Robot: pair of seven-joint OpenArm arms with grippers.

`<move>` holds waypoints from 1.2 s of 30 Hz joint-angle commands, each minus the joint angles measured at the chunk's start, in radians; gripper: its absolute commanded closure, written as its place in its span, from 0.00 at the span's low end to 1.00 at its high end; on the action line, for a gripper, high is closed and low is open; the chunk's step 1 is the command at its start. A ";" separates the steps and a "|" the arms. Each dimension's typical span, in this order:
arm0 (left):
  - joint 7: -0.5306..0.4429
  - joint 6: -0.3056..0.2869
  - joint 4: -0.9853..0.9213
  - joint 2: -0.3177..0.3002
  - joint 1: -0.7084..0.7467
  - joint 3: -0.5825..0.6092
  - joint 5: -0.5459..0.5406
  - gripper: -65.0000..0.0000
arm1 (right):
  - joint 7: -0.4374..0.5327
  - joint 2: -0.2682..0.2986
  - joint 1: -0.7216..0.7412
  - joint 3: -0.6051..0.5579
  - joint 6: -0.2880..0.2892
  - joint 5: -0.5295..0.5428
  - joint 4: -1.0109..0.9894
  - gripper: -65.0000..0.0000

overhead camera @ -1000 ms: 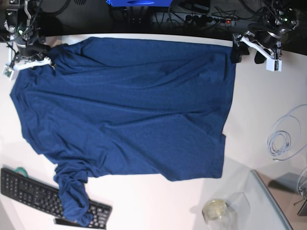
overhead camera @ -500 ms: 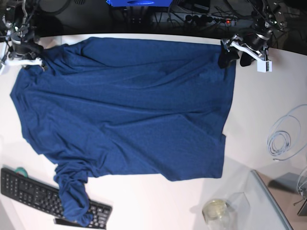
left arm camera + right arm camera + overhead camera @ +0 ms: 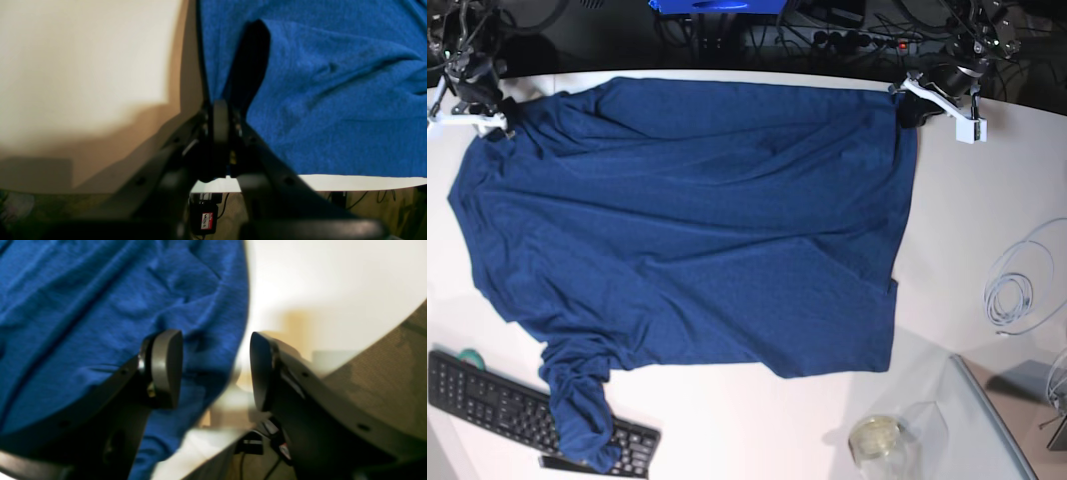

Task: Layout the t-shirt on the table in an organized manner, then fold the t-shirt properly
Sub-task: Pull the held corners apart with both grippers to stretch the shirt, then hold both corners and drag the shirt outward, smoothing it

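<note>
A: What is being counted on the table [image 3: 967,260] right now?

B: One t-shirt [image 3: 687,230], one keyboard [image 3: 487,395], one coil of pale cable [image 3: 1017,285] and one small round jar [image 3: 874,437] are being counted, with two grippers being seen at the far corners.

A: How is the t-shirt being laid?

B: It is being shown spread wide across the white top, wrinkled, with one sleeve being draped over the keyboard at the near side.

A: And the left gripper [image 3: 230,66]?

B: It is being shown clenched, jaws pressed together at the shirt's far corner; a fold of cloth is being pinched between them, right beside the bare table edge.

A: The right gripper [image 3: 216,370]?

B: Its jaws are being held apart. One pad [image 3: 166,366] is being seen over the cloth, the other over bare table, with the shirt's edge lying between them; nothing is being gripped.

A: Anything standing in the way?

B: A grey glass-edged stand [image 3: 1002,420] is being seen at the near corner, well apart from the shirt, with the jar just beside it.
</note>
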 commanded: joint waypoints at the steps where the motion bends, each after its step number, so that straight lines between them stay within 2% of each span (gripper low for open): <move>1: 0.004 0.006 0.012 -0.011 0.010 -0.003 0.001 1.00 | 0.017 0.014 -0.002 0.002 0.008 0.003 0.004 0.53; 5: 0.006 0.006 0.014 -0.013 0.011 -0.006 0.000 1.00 | 0.017 0.013 0.022 0.008 0.008 0.003 -0.037 0.54; 9: 0.006 0.006 0.014 -0.014 0.013 -0.011 0.000 1.00 | 0.017 0.009 0.022 0.004 0.016 0.003 -0.038 0.66; 13: 0.006 0.006 0.014 -0.014 0.013 -0.011 0.000 1.00 | 0.017 0.005 0.024 0.004 0.112 0.004 -0.045 0.66; 15: 0.006 0.006 0.014 -0.014 0.013 -0.011 0.000 1.00 | 0.017 0.005 0.024 0.004 0.122 0.004 -0.046 0.66; 27: 0.006 0.006 0.071 -0.013 0.028 -0.009 0.000 1.00 | 0.019 0.005 0.012 0.010 0.128 0.004 -0.069 0.65; 31: 0.006 0.006 0.083 -0.013 0.029 -0.008 0.000 1.00 | 0.019 0.013 -0.002 0.008 0.125 0.001 -0.017 0.56; 36: 0.006 0.006 0.080 -0.014 0.029 -0.011 0.003 1.00 | -0.030 0.008 -0.001 0.047 0.126 0.004 -0.006 0.54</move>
